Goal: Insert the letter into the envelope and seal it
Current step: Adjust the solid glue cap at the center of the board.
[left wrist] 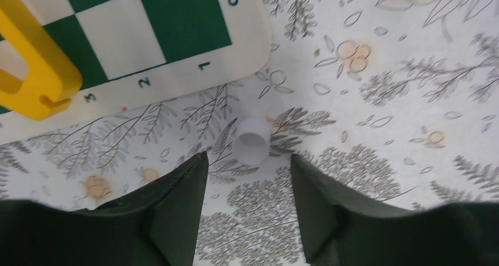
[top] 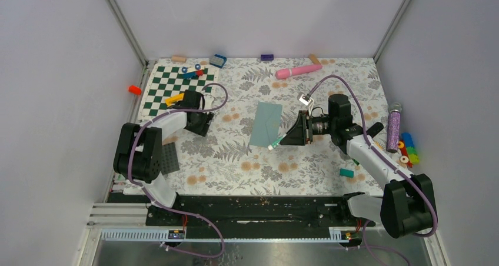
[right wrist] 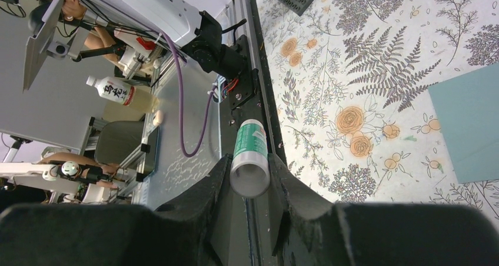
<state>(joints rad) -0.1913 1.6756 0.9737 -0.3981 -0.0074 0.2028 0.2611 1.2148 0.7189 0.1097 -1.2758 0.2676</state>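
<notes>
Floral worktop (top: 235, 154): right tool (right wrist: 251, 170) pinching tube (right wrist: 249, 142), possibly glue; left tool (left wrist: 248, 160) hanging spread near cap (left wrist: 252, 138); slipping tube risking smearing envelope (top: 266, 123).

The envelope (top: 266, 123) lies flat in the middle of the tabletop (top: 235, 160). The right gripper (top: 285, 140) hangs at its near right corner, a glue stick (top: 275, 143) between its fingers. The chessboard (top: 170, 92) lies at the far left. The left gripper (left wrist: 247, 160) is just off the chessboard's near right corner, with a small cap (left wrist: 252, 139) on the tabletop just ahead of its fingertips. A studded plate (top: 169, 158) lies at the near left.
</notes>
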